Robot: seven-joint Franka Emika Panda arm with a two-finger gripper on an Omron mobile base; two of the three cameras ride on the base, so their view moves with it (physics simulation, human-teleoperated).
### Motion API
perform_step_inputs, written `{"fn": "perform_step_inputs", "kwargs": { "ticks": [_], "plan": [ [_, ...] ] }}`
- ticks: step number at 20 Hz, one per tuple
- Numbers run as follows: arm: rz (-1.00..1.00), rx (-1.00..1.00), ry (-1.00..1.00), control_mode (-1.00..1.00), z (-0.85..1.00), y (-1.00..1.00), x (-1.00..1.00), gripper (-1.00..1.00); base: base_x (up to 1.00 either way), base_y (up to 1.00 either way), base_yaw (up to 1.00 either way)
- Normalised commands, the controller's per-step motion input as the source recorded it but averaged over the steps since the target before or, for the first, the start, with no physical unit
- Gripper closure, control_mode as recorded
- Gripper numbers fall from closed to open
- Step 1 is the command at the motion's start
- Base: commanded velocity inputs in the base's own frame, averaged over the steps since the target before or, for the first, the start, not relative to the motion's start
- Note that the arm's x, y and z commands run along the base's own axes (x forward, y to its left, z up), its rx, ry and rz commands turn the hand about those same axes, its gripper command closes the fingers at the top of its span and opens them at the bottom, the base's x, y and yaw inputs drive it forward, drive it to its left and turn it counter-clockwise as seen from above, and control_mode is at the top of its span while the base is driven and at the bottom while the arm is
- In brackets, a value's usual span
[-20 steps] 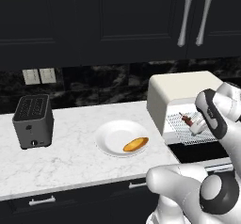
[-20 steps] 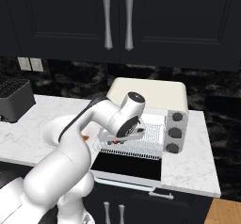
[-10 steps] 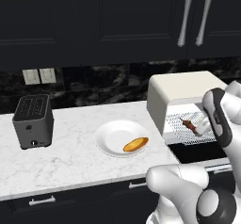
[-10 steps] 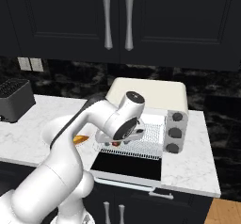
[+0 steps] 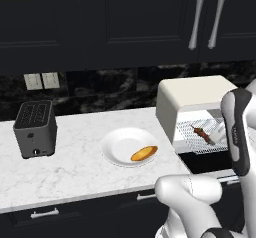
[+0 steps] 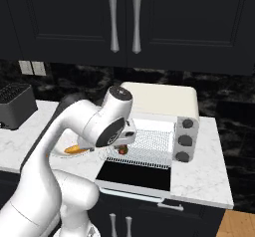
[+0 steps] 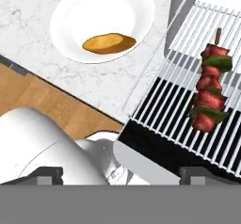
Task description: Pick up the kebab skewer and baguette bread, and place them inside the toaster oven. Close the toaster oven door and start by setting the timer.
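The kebab skewer lies flat on the wire rack of the toaster oven, its red and green chunks also seen in the left base view. My gripper hovers just beside and above it, open, with nothing between its fingertips. The toaster oven door hangs folded down and open. On a white plate left of the oven rests the baguette bread, golden-orange, well apart from the gripper.
A dark grey slot toaster stands at the counter's left. Three dark knobs run down the oven's right side. Black cabinets with silver handles hang above. The marble counter edge runs along the front.
The gripper let go of the skewer, which now lies flat on the rack instead of hanging from the fingers, and the hand has drawn back from it.
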Motion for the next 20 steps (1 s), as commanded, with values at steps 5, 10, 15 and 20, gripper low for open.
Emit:
{"fn": "perform_step_inputs", "kwargs": {
  "ticks": [5,10,15,20],
  "plan": [
    [-0.30,-0.02,-0.04,-1.00,0.05,1.00,-0.82,-1.00,0.00,0.00,0.00],
    [-0.44,-0.01,-0.02,-1.00,0.07,1.00,0.00,-1.00,0.00,0.00,0.00],
    [-0.45,0.00,0.00,-1.00,0.09,0.97,0.36,-1.00,0.00,0.00,0.00],
    [-0.41,0.00,0.06,-1.00,-0.25,0.71,0.28,-1.00,0.00,0.00,0.00]
  ]
}}
